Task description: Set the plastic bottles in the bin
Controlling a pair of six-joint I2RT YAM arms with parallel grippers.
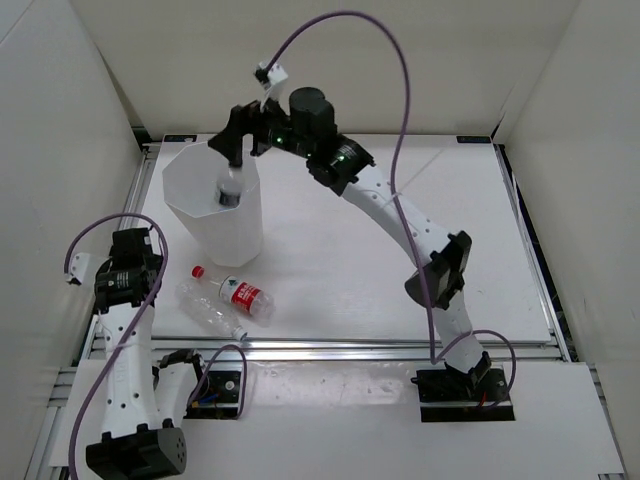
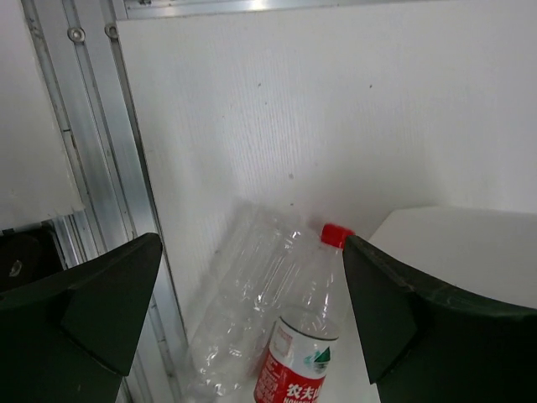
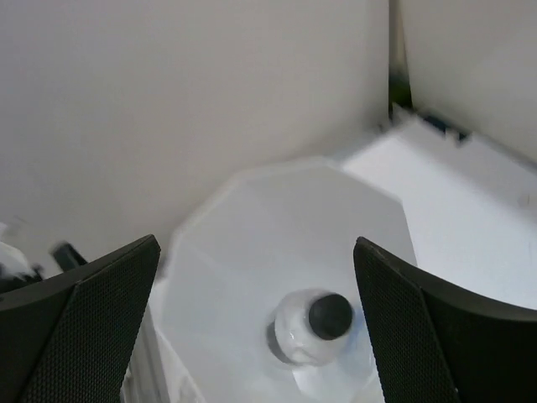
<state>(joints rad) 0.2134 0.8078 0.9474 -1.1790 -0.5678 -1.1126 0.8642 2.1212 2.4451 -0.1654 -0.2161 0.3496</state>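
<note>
Two-finger left gripper [image 2: 252,243] near left, jaws apart, empty. Just right: red-capped red-labelled clear plastic bottle [image 1: 235,292] and unlabelled clear plastic bottle [image 1: 210,312] lying side by side on white table [image 1: 330,270]. Farther: tall white many-sided plastic bin [image 1: 245,235], dark-capped clear bottle [image 1: 231,187] inside, cap up. Right gripper [image 3: 256,243] above bin, jaws apart.

The tall white many-sided bin [image 1: 195,215] stands upright on the surface. Inside it I see the dark-capped bottle [image 3: 323,323], clear and upright, cap up. Nearer me, the red-labelled bottle [image 1: 240,293], red-capped, and the unlabelled bottle [image 1: 208,310] lie on their sides, touching.
</note>
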